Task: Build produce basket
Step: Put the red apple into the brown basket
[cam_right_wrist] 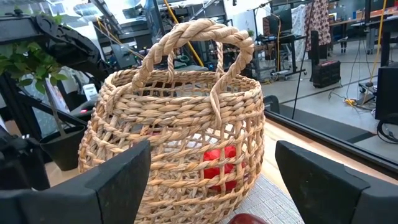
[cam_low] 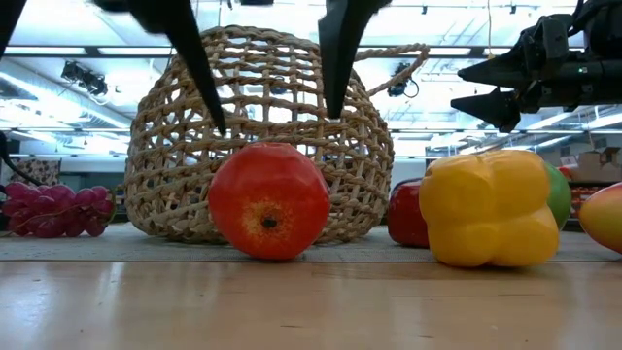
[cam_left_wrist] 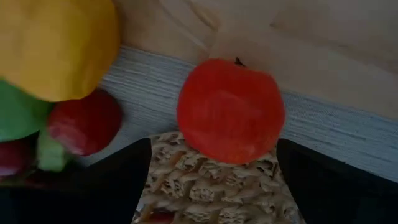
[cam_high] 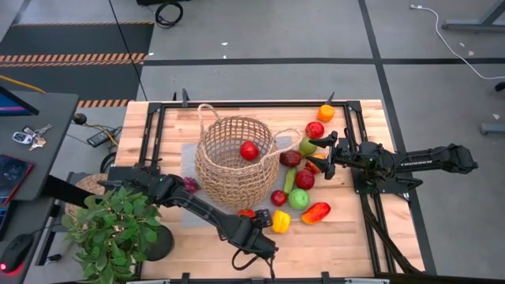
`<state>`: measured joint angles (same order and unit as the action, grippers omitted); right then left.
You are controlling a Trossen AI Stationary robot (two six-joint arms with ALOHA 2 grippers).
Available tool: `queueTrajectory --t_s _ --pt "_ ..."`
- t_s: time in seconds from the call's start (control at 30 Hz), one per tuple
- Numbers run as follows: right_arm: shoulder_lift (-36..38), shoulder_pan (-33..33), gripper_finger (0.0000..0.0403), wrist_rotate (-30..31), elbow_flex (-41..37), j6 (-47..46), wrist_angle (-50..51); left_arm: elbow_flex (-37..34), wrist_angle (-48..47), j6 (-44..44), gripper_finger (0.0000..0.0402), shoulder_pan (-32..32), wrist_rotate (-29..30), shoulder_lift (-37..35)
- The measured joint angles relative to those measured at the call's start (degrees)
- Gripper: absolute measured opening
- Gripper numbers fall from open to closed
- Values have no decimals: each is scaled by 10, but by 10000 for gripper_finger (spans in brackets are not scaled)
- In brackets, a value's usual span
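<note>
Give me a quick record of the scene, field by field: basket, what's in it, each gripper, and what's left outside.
basket: upright woven basket on the table
inside: one red apple
left gripper: open, above a red apple in front of the basket
right gripper: open, empty, over the produce pile
outside: yellow pepper, grapes, other pieces

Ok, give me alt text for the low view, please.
A red apple sits on the table before the wicker basket, with two dark open fingers hanging above it. A yellow pepper stands to its right, purple grapes at far left.
</note>
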<state>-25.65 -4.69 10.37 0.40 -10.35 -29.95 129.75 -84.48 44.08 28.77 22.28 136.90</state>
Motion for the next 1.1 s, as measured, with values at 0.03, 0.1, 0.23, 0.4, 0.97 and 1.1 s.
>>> queueTrajectory --t_s 0.03,0.1,0.23,0.4,0.97,1.1 --pt "0 0 348 0 0 0 0 -9 -4 0 355 -1 0 0" --pt "0 0 348 0 0 0 0 -30 -6 5 355 -4 0 0" --pt "0 0 348 0 0 0 0 -77 16 34 355 -10 39 1" --pt "0 0 348 0 0 0 0 -98 36 18 355 -11 80 1" --pt "0 0 348 0 0 0 0 -82 37 -86 355 -9 -27 -8" --pt "0 0 348 0 0 0 0 -75 46 -151 355 -10 -60 -8"
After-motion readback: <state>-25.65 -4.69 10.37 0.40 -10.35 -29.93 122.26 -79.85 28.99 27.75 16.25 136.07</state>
